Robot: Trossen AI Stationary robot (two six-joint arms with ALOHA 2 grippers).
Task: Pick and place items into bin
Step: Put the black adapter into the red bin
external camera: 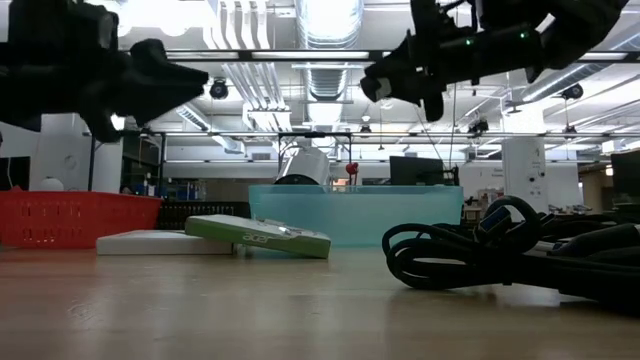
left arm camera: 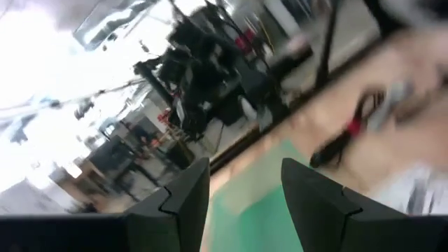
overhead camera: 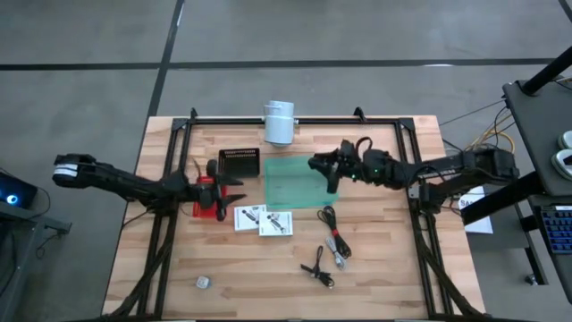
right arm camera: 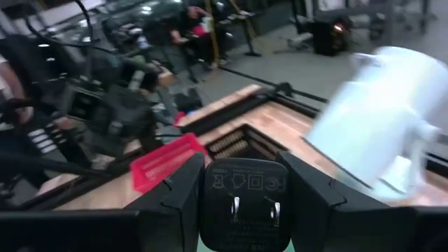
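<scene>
Both arms were dark, near black, built of slim jointed segments. The left arm (overhead camera: 134, 183) ended at its outer base in a pale grey block, and black cable ran along its length. The right arm (overhead camera: 447, 168) looked bulkier, with looped black cables over its wrist and a small green light there. The fingers (left arm camera: 183, 203) were matte black, flat-faced and angular with stepped inner edges.

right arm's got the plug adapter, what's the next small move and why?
Probably stay closed and move left toward the left gripper, to hand the adapter over. The right gripper is shut on a black plug adapter and sits above the green bin in the high view, so releasing should drop it in. The left gripper is empty over the red basket.
</scene>
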